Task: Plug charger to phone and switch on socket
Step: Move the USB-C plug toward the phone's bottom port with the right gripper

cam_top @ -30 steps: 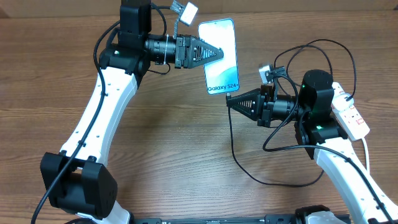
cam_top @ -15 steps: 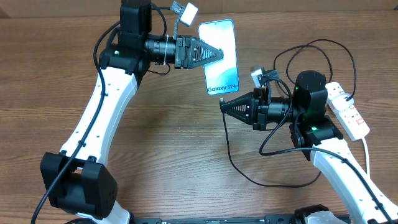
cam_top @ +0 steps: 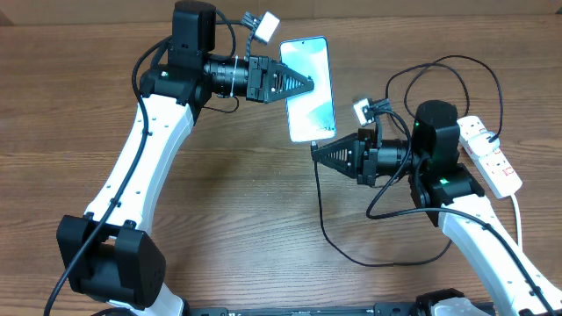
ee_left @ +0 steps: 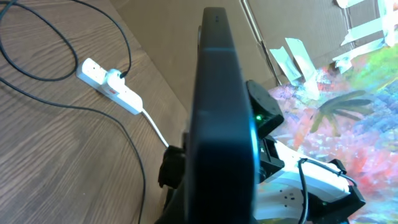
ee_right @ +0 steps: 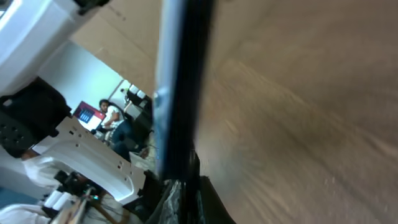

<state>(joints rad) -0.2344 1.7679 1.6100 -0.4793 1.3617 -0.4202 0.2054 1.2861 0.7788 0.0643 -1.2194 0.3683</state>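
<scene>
Two grips closed: left gripper (cam_top: pixel 305 83) clamps the phone (cam_top: pixel 316 104) by one long edge, off the table. Right gripper (cam_top: pixel 317 151) is pinched shut with the charger (cam_top: pixel 326 230) cable trailing from its tip, so I judge it holds the plug; the plug itself is hidden.

Key relation: the phone's long axis runs away from the robot base, and its near short end sits just beside the right gripper's tip, which makes the right arm the nearer one. The plug must enter along that axis.

Power strip (cam_top: pixel 493 160) lies well apart, at the right arm's outer side.

No legible writing on the screen or the strip.
</scene>
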